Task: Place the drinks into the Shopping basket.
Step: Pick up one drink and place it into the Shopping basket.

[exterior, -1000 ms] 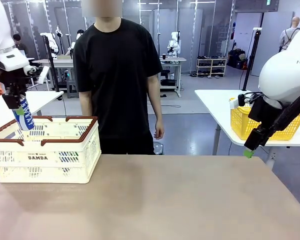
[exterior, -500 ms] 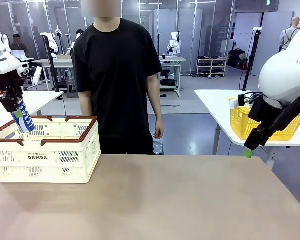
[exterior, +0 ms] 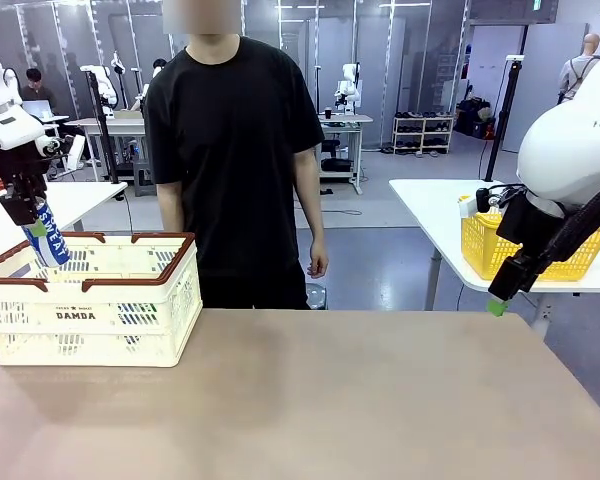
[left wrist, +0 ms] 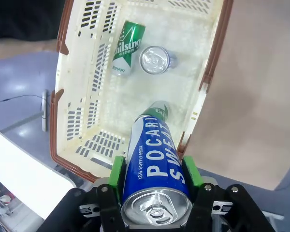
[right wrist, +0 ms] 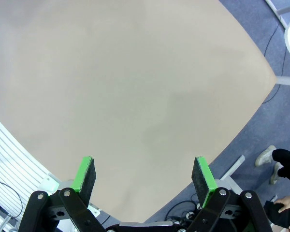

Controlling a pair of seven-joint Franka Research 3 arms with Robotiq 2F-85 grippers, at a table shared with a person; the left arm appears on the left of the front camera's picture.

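Green can [left wrist: 126,47], upright can [left wrist: 155,59] inside Shopping basket [left wrist: 217,58].

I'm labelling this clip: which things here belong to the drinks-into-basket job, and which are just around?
Job:
- Shopping basket
- blue can, held over it by the left gripper
- green can, lying inside
- silver-topped can, upright inside

Just around:
- yellow basket on the side table
- right gripper, open and holding nothing

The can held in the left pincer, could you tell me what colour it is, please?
Blue with white lettering and a silver top; the can shows best in the left wrist view.
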